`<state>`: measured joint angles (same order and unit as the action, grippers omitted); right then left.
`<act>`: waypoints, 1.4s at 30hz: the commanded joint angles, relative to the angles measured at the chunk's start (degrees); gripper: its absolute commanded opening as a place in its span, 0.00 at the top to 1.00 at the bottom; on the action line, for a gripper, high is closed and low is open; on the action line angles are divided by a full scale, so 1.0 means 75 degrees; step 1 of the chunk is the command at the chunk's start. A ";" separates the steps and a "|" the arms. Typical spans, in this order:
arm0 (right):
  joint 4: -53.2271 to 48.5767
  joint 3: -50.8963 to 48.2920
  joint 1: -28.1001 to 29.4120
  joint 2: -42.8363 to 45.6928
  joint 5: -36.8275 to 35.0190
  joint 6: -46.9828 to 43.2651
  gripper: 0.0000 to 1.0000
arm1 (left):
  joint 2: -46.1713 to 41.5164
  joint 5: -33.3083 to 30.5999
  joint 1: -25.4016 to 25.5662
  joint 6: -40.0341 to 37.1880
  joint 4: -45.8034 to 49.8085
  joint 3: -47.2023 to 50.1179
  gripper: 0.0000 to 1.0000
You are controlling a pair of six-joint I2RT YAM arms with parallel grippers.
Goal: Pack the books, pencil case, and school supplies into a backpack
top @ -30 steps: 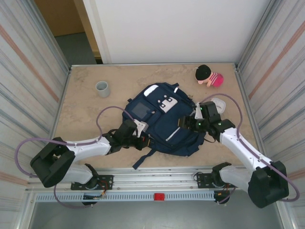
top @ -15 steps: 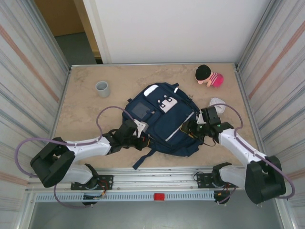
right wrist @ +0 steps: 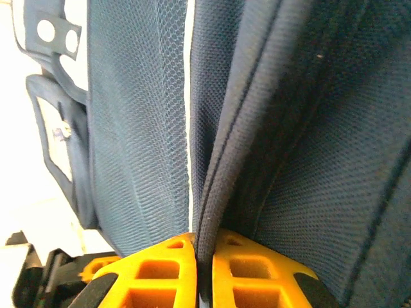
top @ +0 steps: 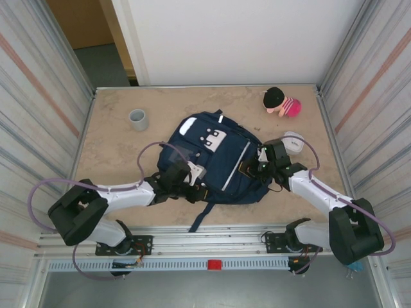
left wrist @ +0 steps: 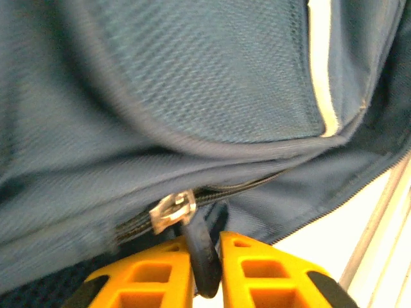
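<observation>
Gripping, left: the left gripper (left wrist: 205, 258) has its fingers closed on the dark zip pull (left wrist: 200, 247) that hangs from the silver slider (left wrist: 172, 210), at the near-left edge of the backpack (top: 212, 163). Holding the pull rather than the cloth suggests it is meant to draw the zip along.
Right grip: the right gripper (right wrist: 202, 256) is pinched shut on a raised piped seam on the bag's right side. This probably braces the fabric so the zip has something to pull against.
Backpack: it lies flat in the middle of the table (top: 115, 154), front pocket up, between the two arms.
Zip: the teeth just right of the slider look parted. I cannot tell how far the main compartment is open.
Contents: the inside of the bag is hidden, so I cannot tell what is packed.
Pencil case: a pale rounded oblong, likely the pencil case (top: 294, 139), lies on the table just beside the right arm, outside the bag.
Cup: a grey cup (top: 138, 119) stands upright at the far left, well apart. Its inside is too small to read.
Toy: a black and pink toy (top: 281, 102) sits near the far right corner.
Stage: the bag seems to be being opened, and the case is not yet packed.
</observation>
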<state>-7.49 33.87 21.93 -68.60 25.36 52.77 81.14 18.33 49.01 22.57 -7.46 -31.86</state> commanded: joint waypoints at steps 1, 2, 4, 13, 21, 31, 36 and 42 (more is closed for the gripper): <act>0.0809 0.0516 0.0243 -0.0026 0.0754 0.0235 0.93 | 0.0164 0.0529 0.0265 -0.0219 -0.0394 -0.0482 0.79; 0.0746 0.0572 0.0235 -0.0055 0.0757 0.0134 0.93 | 0.0156 0.0499 0.0266 -0.0227 -0.0353 -0.0506 0.77; 0.0426 0.0779 0.0162 -0.0157 0.0836 -0.0357 0.94 | 0.0029 0.0421 0.0269 -0.0261 -0.0279 -0.0499 0.73; -0.1888 0.2535 -0.0506 -0.1417 0.2096 -0.4049 0.95 | -0.2078 -0.0898 0.0268 -0.1581 0.1456 -0.0510 0.18; -0.3079 0.3779 -0.0639 -0.2253 0.2733 -0.5759 1.00 | -0.3425 -0.1946 0.0250 -0.4732 0.3920 -0.0778 0.15; -0.3248 0.4211 -0.0628 -0.2244 0.2988 -0.5945 1.00 | -0.3166 -0.3959 -0.0291 -0.8127 0.2766 -0.0366 0.10; -0.3226 0.4180 -0.0629 -0.2221 0.3022 -0.5944 1.00 | -0.2465 -0.3183 -0.0799 -0.9270 0.2159 -0.0515 0.08; -0.3235 0.4235 -0.0639 -0.2260 0.3077 -0.5993 1.00 | -0.0749 -0.2620 -0.1305 -0.9719 0.1671 -0.0864 0.08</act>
<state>-31.79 63.26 16.95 -85.38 44.71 9.93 71.85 -4.86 40.47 -45.95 8.32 -36.07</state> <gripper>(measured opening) 0.087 0.931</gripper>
